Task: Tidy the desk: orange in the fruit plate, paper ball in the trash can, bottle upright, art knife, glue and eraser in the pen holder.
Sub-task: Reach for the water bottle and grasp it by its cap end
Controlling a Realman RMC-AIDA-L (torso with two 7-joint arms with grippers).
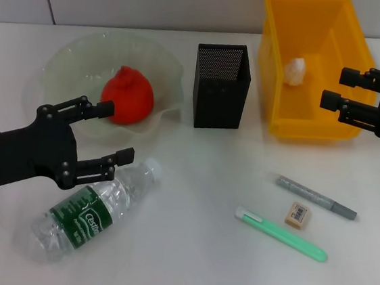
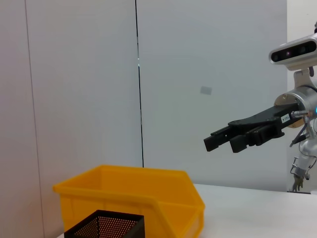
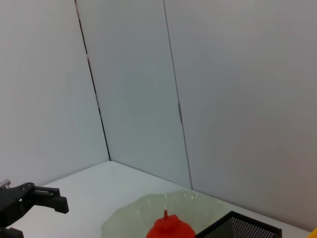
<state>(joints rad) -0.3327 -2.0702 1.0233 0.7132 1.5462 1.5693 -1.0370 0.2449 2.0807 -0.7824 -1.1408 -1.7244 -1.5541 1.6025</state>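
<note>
Bottle (image 1: 91, 212) lying flat, unrighted, beneath spread, empty left gripper (image 1: 112, 131). Orange (image 1: 127, 96) plated, paper ball (image 1: 295, 70) binned. Eraser (image 1: 298, 214) outstanding. Right gripper (image 1: 333, 89) parted, empty, over trash can (image 1: 280, 122).

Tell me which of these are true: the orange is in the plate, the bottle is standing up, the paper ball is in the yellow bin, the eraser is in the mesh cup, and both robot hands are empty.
1. The orange sits in the plate. True.
2. The bottle stands upright. False: it lies on its side on the table, just below the left end effector.
3. The paper ball is in the bin. True.
4. The eraser is in the cup. False: it lies on the table between a grey pen-like item and a green one.
5. Both end effectors are open and hold nothing. True: the right end effector hangs over the bin's edge.
</note>
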